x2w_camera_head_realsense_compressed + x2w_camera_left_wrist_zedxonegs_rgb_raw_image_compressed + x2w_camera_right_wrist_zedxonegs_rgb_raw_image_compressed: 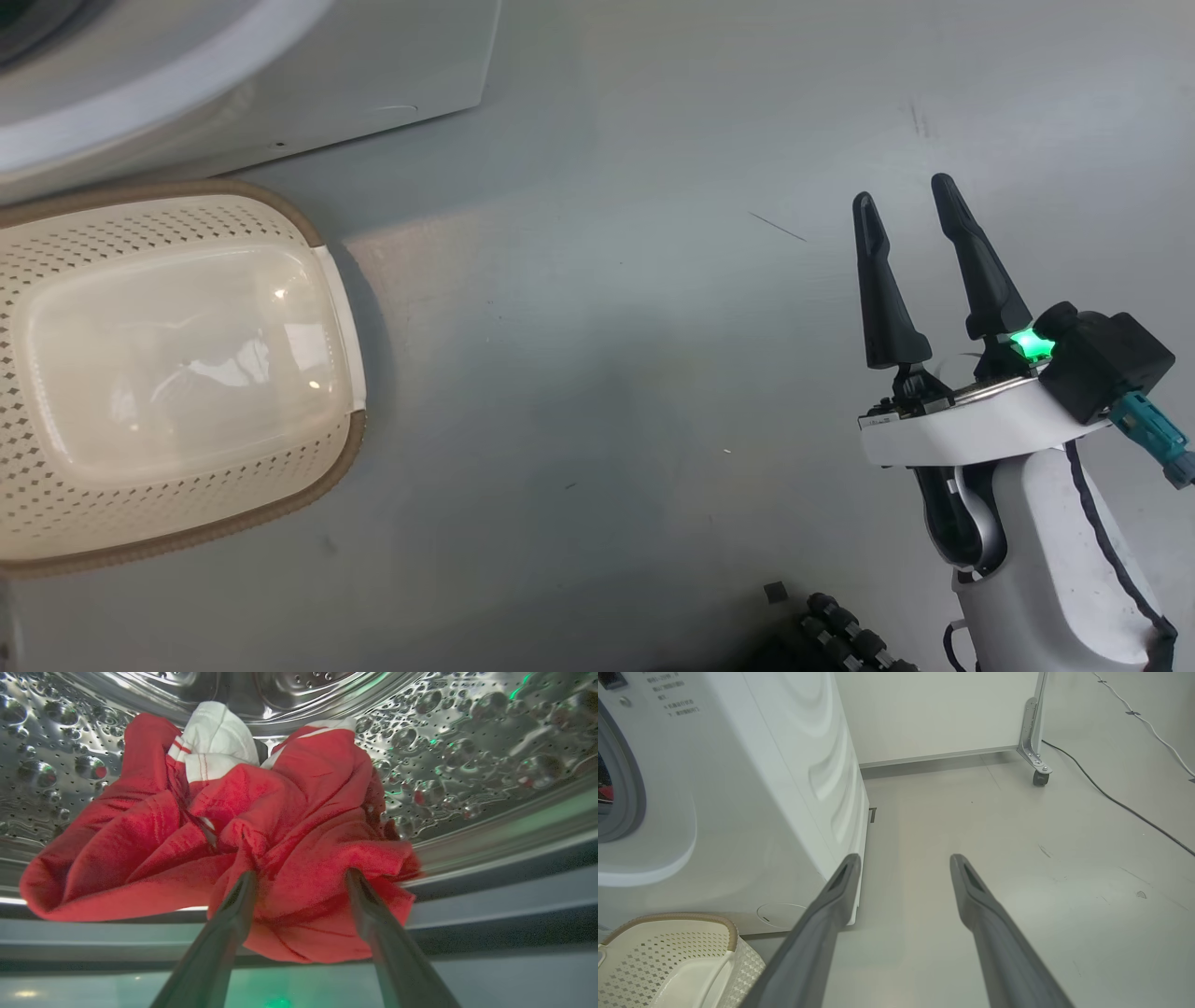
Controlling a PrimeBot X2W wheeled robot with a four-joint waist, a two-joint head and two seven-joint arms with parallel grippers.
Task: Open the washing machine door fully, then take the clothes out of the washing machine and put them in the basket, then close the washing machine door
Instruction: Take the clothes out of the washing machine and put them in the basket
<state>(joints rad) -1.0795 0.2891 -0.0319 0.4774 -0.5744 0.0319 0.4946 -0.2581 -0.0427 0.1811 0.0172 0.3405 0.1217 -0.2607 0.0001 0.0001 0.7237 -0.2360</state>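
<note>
L gripper is inside the drum, jaws wide apart, not clamped on anything. A fold of the red clothes sits btwn the two fingers and bulges down past the tips toward the wrist; can't tell if the pads actually touch fabric. Rest of the red heap spreads ahead of the tips and out to the left of the left finger, draped over the drum's front lip. A bit of white cloth w/ red stripes pokes up at the far side of the heap, ahead of the jaws and slightly left. Dimpled steel wall curves round beyond the tips and to the right of the right finger. R gripper hangs over grey floor, jaws also wide apart, gripping nothing. Basket stands on the floor well off to the left of R's jaws, glossy cream bottom showing, its far edge just beside the washer front. In R wrist view the washer's white side runs up just left of the left finger, w/ the basket at lower left beside that finger's base. Ahead of the tips, well apart, are a white panel on a caster and a dark cable trailing across the floor off to the right.
</note>
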